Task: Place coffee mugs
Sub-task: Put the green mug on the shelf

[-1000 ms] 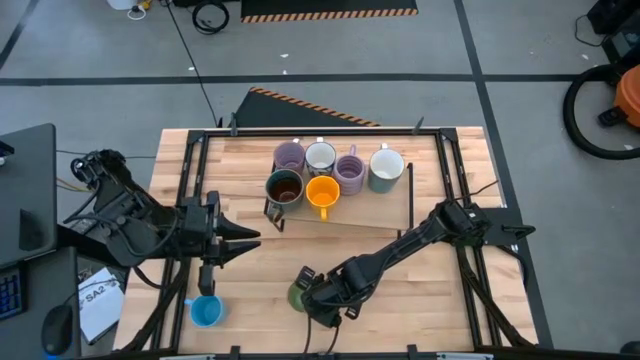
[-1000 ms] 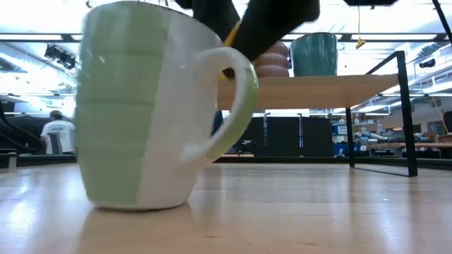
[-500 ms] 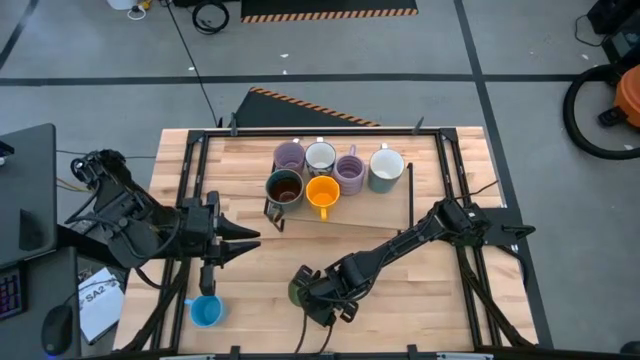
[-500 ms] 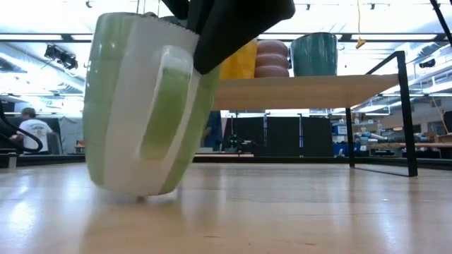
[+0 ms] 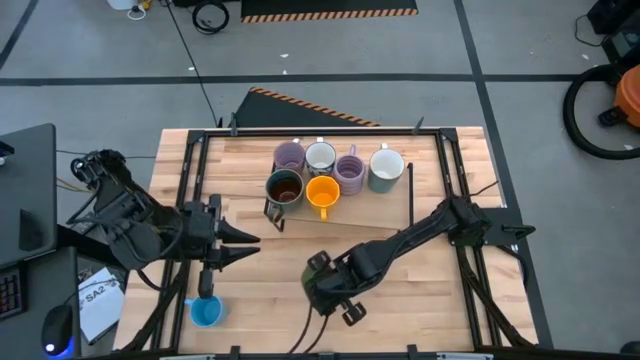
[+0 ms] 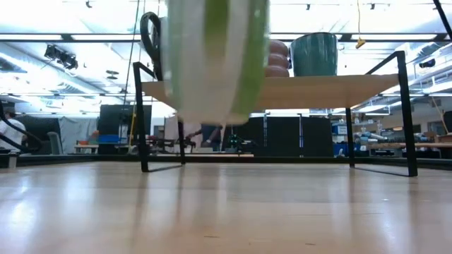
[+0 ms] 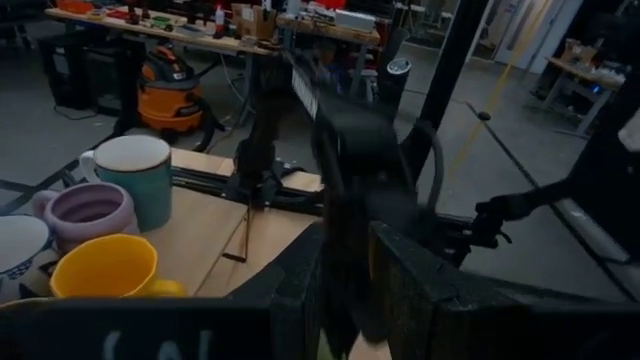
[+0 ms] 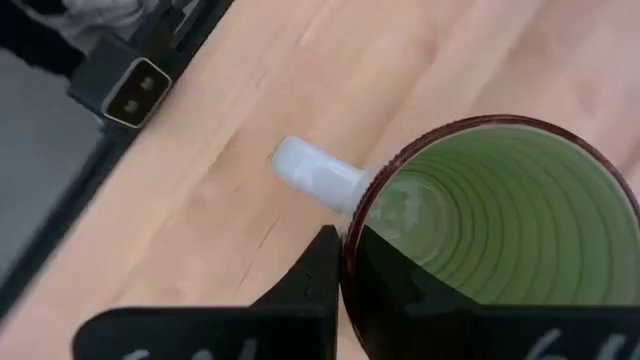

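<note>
Your right gripper (image 5: 325, 290) is clamped on the rim of the green mug (image 6: 215, 60), one finger inside, and the mug hangs clear of the tabletop (image 6: 226, 212), in front of the raised shelf (image 6: 282, 92). Six mugs sit on that shelf, among them the orange mug (image 5: 322, 192). Left gripper (image 5: 240, 243) waits left of the shelf, jaws spread, empty. Blue mug (image 5: 205, 311) sits below it.
</note>
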`<action>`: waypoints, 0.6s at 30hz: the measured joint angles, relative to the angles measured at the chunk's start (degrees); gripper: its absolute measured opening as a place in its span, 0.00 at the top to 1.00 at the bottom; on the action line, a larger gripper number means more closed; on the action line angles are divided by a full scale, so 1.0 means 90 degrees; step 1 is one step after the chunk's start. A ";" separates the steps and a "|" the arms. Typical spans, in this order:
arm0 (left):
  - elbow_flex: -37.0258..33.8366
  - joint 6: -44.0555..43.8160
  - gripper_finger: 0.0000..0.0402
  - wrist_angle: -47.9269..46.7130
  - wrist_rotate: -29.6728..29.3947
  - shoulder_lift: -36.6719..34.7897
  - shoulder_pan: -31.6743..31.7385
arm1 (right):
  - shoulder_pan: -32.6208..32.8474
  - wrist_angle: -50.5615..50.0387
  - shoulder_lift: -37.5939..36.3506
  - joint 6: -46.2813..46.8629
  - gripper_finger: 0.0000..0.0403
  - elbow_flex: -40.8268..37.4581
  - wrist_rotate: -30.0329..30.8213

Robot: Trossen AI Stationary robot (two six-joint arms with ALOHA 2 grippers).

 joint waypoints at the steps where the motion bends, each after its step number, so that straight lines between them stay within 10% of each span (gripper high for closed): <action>1: 0.0000 -0.0003 0.79 -0.0067 0.0000 0.0000 0.0000 | 0.0000 -0.0109 -0.0113 0.0185 0.94 0.0000 -0.0010; 18: 0.0000 0.0012 0.79 -0.0534 -0.0139 0.0000 0.0010 | -0.0327 -0.2365 -0.1734 0.1497 0.94 0.0012 0.0862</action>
